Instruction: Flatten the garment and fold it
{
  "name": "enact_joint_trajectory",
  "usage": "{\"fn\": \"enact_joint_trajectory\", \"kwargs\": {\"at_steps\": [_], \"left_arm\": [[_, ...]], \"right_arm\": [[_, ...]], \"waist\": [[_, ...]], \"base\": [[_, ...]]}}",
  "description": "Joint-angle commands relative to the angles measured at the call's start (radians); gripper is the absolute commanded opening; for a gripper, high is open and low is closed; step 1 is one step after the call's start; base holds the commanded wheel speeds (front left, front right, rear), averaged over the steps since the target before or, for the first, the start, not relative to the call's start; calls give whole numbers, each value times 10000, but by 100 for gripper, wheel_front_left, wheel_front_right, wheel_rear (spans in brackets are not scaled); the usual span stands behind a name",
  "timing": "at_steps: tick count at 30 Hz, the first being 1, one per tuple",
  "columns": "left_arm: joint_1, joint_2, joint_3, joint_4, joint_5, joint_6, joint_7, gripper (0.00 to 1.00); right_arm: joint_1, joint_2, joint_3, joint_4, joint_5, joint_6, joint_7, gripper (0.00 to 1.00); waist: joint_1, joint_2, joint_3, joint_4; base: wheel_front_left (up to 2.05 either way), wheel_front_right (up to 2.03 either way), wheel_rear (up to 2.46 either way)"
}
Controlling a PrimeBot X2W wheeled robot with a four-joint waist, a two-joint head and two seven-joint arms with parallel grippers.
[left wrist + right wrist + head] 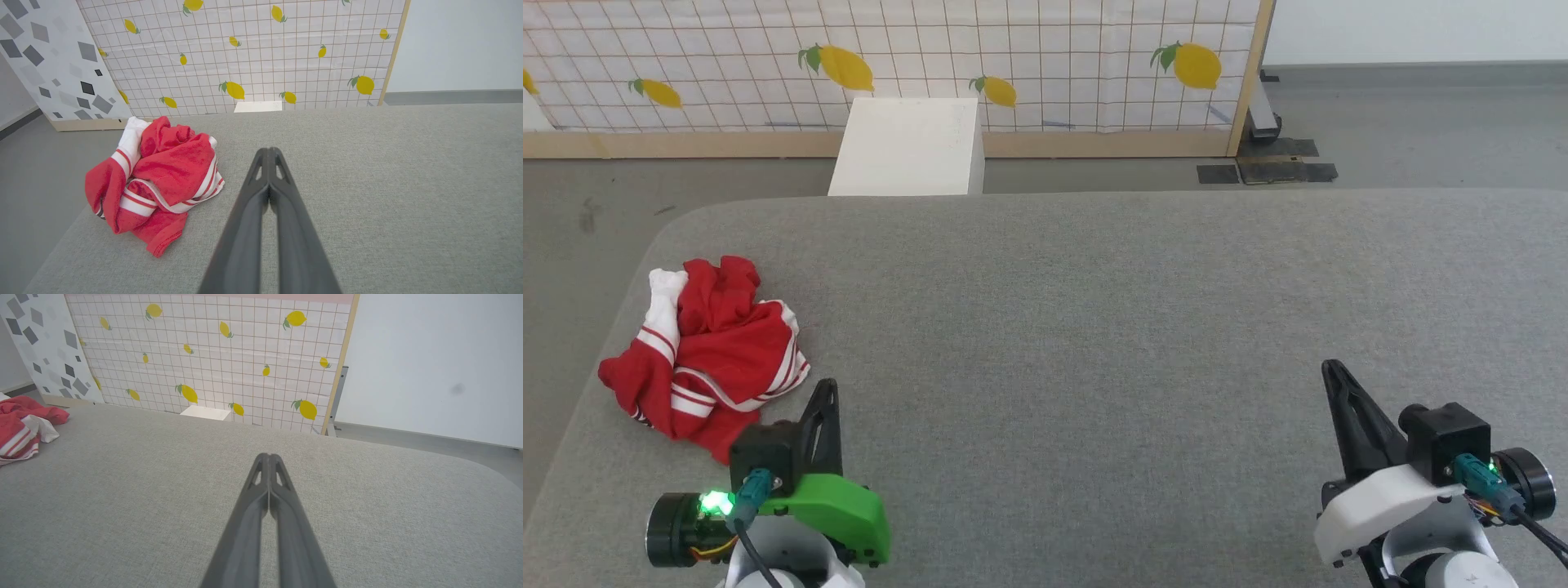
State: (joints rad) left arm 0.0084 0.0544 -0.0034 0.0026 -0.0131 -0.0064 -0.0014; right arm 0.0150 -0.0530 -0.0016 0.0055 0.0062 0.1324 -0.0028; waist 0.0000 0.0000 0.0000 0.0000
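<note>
Zero progress yet: left gripper [826, 389] and right gripper [1331, 369] sit pinched together, empty. Next, left must open onto the crumpled jersey [712, 349] at the worktop's [1094, 327] left edge.

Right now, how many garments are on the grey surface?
1. The crumpled red-and-white garment lies near the left edge of the grey surface, just ahead and left of the left gripper. A smaller piece bundled inside it could be hidden.
</note>
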Motion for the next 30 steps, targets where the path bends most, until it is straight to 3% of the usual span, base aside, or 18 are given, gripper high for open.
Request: {"fn": "enact_joint_trajectory", "kwargs": {"at_steps": [1,30], "left_arm": [[-84,-42,34,-26,131,64,14,0],[-84,-42,34,-26,131,64,14,0]], "right_arm": [[-150,28,16,-55,-62,-17,28,0],[-150,28,16,-55,-62,-17,28,0]], "waist": [[0,0,0,0],[0,0,0,0]], "base": [[0,0,0],[0,0,0]]}}
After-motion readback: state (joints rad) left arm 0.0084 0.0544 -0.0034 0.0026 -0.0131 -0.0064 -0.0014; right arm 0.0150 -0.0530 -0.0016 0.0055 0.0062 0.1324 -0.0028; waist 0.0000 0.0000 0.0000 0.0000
